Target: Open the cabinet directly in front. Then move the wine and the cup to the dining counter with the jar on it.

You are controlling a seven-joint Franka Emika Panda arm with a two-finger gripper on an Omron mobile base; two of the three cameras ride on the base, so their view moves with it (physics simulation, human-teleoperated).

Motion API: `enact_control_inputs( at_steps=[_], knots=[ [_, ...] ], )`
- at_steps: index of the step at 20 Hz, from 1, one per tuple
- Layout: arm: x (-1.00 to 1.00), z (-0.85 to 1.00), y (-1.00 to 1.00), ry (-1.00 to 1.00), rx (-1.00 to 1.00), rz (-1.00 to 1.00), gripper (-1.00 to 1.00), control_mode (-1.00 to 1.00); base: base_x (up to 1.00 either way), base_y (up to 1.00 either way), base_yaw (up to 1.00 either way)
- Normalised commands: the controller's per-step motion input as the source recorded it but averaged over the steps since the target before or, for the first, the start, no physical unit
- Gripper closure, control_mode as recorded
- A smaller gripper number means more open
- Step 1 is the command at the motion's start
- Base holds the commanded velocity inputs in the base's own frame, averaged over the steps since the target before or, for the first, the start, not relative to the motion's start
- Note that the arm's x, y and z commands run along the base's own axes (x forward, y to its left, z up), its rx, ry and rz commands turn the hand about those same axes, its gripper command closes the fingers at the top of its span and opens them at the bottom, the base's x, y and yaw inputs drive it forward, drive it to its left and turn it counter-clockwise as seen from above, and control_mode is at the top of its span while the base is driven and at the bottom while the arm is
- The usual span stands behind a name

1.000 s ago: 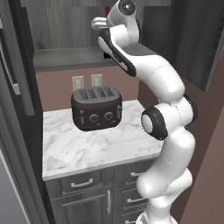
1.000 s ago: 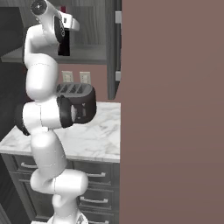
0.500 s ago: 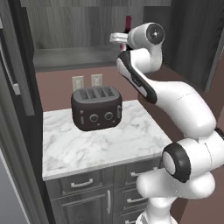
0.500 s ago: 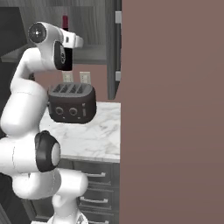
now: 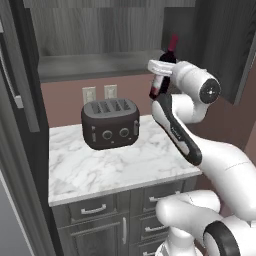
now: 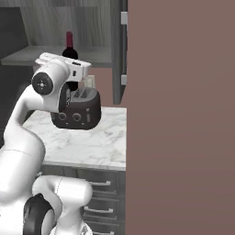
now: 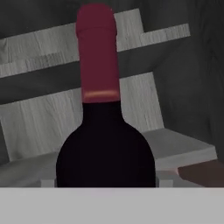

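Arm now swung right and down with the wine (image 5: pixel 164 70), out of the cabinet (image 5: pixel 95 37), pincer holding the bottle.

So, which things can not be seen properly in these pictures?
- Wine bottle: hand view, base cut off by the bottom edge.
- Bottle label: left base view, mostly behind the end effector.
- End effector fingers: both base views, hidden by the hand.

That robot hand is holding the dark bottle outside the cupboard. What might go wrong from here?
The tall dark glass wine bottle with the red foil neck stands near the shelf's front edge; a nudge from the hand could topple it. If it falls, it may hit the black toaster or the marble counter below.
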Motion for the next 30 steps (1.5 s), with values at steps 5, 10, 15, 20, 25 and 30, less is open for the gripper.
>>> enact_control_inputs(
  at_steps=[5, 10, 15, 20, 25, 30],
  knots=[
    [-1.00, -0.19, -0.01, -0.07, 0.00, 0.09, 1.00, -1.00, 0.00, 0.00, 0.00],
    [-1.00, -0.21, 0.34, 0.00, -0.13, 0.22, 1.00, -1.00, 0.00, 0.00, 0.00],
    [-0.70, -0.16, 0.47, -0.13, -0.12, 0.18, 1.00, -1.00, 0.00, 0.00, 0.00],
    [-0.03, 0.00, 0.01, -0.02, 0.00, 0.00, 1.00, -1.00, 0.00, 0.00, 0.00],
    [-0.12, -0.02, 0.00, 0.00, 0.00, 0.00, 1.00, 1.00, -0.79, 0.00, 0.07],
    [0.00, 0.00, 0.00, 0.00, 0.00, 0.00, 1.00, 1.00, -1.00, 0.00, 0.13]
  ],
)
